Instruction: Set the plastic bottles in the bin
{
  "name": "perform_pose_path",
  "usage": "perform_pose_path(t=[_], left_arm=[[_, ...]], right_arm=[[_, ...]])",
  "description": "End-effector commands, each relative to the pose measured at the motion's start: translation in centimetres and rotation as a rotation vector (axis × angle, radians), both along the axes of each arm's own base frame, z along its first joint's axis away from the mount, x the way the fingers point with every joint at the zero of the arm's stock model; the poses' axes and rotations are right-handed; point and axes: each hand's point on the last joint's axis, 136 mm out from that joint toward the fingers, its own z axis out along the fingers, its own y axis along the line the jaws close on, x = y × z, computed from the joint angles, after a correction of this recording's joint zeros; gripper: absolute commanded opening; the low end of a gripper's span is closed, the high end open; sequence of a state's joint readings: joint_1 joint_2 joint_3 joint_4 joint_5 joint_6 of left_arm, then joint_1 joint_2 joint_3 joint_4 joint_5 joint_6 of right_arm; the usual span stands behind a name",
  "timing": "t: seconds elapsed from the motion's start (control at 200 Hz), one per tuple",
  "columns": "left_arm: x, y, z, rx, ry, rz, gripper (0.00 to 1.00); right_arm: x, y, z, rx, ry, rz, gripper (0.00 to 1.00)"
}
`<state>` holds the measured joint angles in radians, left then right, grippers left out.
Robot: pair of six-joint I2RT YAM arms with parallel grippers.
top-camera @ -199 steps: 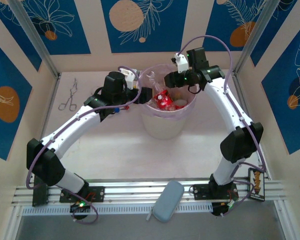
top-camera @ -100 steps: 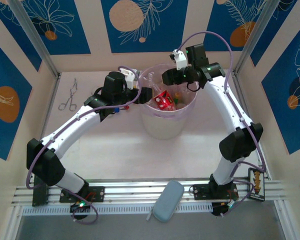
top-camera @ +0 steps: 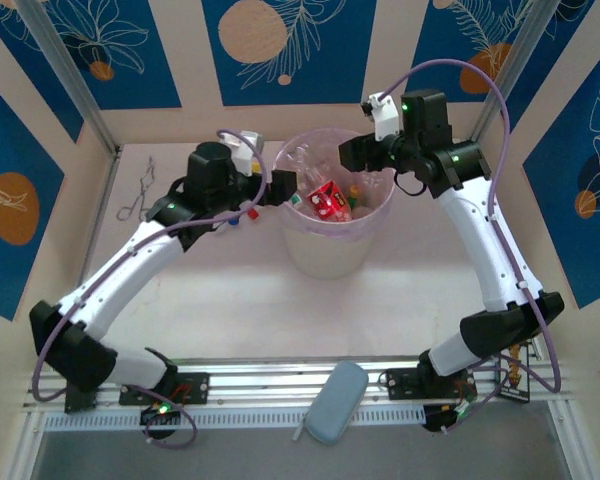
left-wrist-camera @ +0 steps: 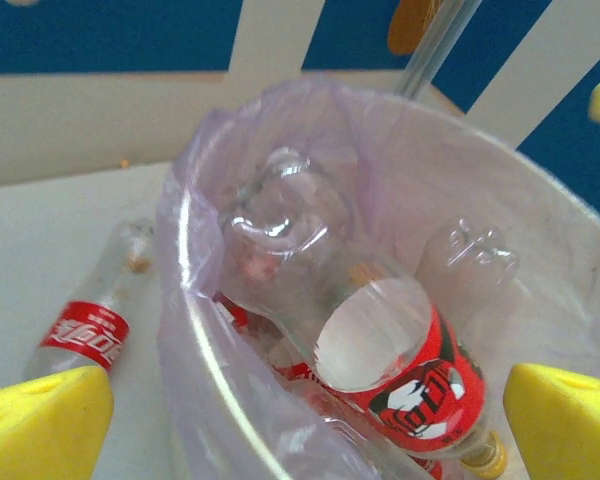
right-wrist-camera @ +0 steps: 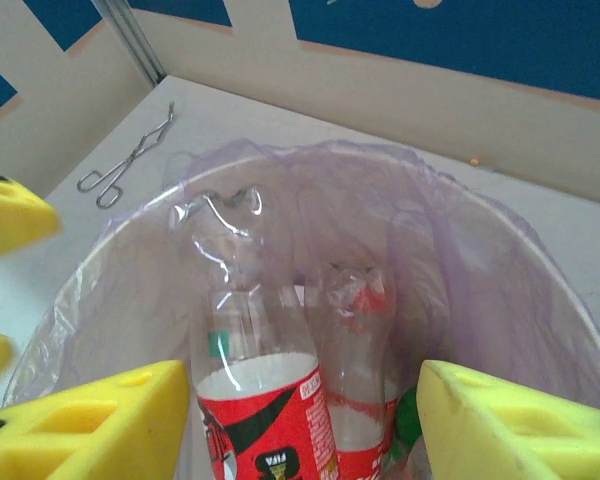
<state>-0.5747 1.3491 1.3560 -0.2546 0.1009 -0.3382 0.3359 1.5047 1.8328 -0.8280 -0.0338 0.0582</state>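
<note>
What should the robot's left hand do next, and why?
Probably back the left hand away from the bin and reach down for the bottle lying on the table beside it. The hand is open, holding nothing, and that bottle is not yet in.

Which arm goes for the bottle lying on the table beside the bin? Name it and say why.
Left. The left gripper, open, hangs at the bin's left rim, and the bottle lies just outside that side. The right gripper is over the opposite rim, with the bin in between.
</note>
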Motion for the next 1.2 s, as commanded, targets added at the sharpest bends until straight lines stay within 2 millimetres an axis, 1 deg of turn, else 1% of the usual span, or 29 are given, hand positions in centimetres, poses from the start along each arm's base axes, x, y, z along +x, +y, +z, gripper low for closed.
perform_pose_path(t=[0.0,0.075,0.155,0.23,0.325,0.485,0.52,0.55,0.645,0.71,0.795,0.905,1.035,1.195], left_arm=[[-0.3,4.0,1.9,-0.008,-0.049,0.100,1.00],[0.5,7.6,1.1,-0.022,-0.006,0.210,1.00],[1.7,11.7,-1.0,-0.041,0.062,0.339,1.00],[3.1,14.6,-3.3,-0.035,0.122,0.435,1.00],[5.1,17.4,-6.2,-0.021,0.189,0.539,1.00],[8.5,21.5,-10.8,-0.036,0.267,0.762,1.00],[9.3,22.0,-11.8,-0.045,0.280,0.789,1.00],[9.9,22.2,-12.9,-0.044,0.296,0.800,1.00],[11.8,21.9,-15.4,-0.014,0.350,0.794,1.00],[12.7,21.7,-16.9,0.010,0.389,0.789,1.00],[13.1,22.2,-18.5,0.033,0.415,0.822,1.00],[13.2,23.4,-21.3,0.076,0.470,0.884,1.00],[14.1,23.1,-24.7,0.096,0.548,0.877,1.00],[15.1,22.5,-27.7,0.096,0.606,0.860,1.00]], right_arm=[[-0.3,-0.5,0.3,0.025,-0.001,-0.022,0.63],[-0.7,-0.5,0.5,0.032,-0.007,-0.017,0.63],[-1.1,-0.4,0.5,0.042,-0.006,-0.013,0.63],[-1.6,-0.4,0.5,0.051,-0.009,-0.008,0.63],[-2.1,-0.6,0.6,0.051,-0.013,-0.007,0.63],[-3.1,-1.3,0.0,0.032,-0.004,-0.021,0.64],[-3.4,-1.6,-0.2,0.025,-0.003,-0.030,0.64],[-3.5,-2.0,-0.2,0.020,-0.006,-0.041,0.67],[-4.2,-2.9,-0.7,0.032,0.006,-0.063,0.74],[-4.7,-3.3,-0.8,0.037,0.008,-0.068,0.77],[-5.3,-3.7,-1.0,0.037,0.011,-0.084,0.80],[-6.0,-4.5,-1.5,0.034,0.018,-0.109,0.83],[-7.0,-5.2,-1.9,0.038,0.021,-0.133,0.84],[-7.9,-6.2,-2.4,0.049,0.026,-0.154,0.84]])
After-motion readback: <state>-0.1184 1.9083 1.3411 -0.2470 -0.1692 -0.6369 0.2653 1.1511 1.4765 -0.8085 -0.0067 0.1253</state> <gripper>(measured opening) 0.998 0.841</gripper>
